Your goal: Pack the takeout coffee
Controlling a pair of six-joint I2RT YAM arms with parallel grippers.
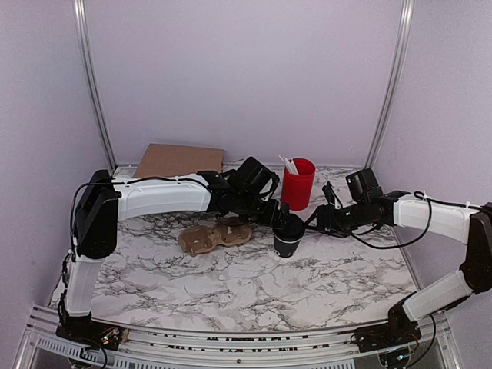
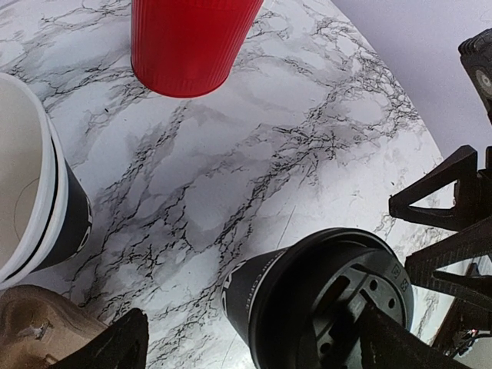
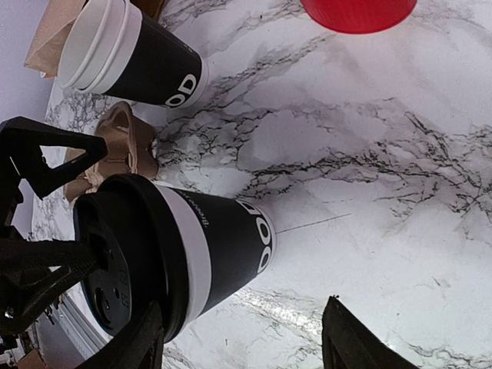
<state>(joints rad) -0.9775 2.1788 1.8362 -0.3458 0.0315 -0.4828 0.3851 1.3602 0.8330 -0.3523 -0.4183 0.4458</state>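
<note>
The takeout coffee [image 1: 288,237] is a black cup with white lettering and a black lid, standing upright mid-table. My left gripper [image 1: 280,214] hovers over its lid, open. In the left wrist view the takeout coffee [image 2: 315,300] sits between my spread fingers, close to the right fingertip [image 2: 388,338], and the left gripper [image 2: 250,327] holds nothing. My right gripper [image 1: 317,221] is just right of the cup, open. In the right wrist view the takeout coffee [image 3: 184,254] stands by the left fingertip [image 3: 134,342], and the right gripper [image 3: 242,311] has its jaws apart, not clamped.
A brown pulp cup carrier [image 1: 214,237] lies left of the coffee. A red cup of utensils [image 1: 298,183] stands behind it. A stack of lidless black cups [image 3: 131,58] lies by the carrier. A brown paper bag [image 1: 181,161] lies flat at the back left.
</note>
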